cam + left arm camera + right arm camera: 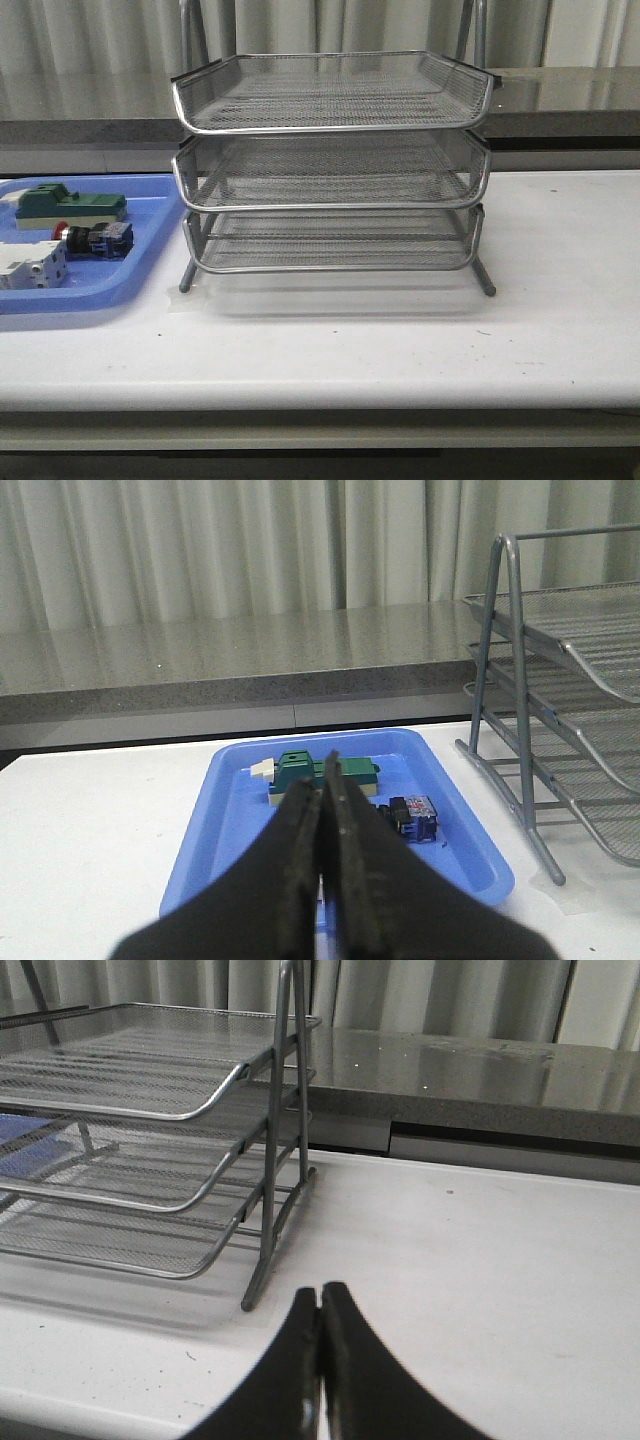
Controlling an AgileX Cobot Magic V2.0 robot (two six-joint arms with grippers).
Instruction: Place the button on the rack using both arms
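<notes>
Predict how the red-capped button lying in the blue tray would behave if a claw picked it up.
The button lies on its side, so its round red cap may let it roll if nudged. It looks small and rigid, probably light. Its stepped shape could twist in a poor grip.

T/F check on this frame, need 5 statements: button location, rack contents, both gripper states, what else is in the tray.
1. The button lies in the blue tray. True.
2. The rack already holds the button on its top tier. False: all three tiers look empty; the button is in the tray to the rack's left.
3. The left gripper is closed and holds nothing. True.
4. The right gripper is open around a rack leg. False: its fingers are together over bare table, apart from the rack.
5. The green-topped block sits in front of the button, nearer the robot. False: it lies behind it; the white breaker is nearer.
</notes>
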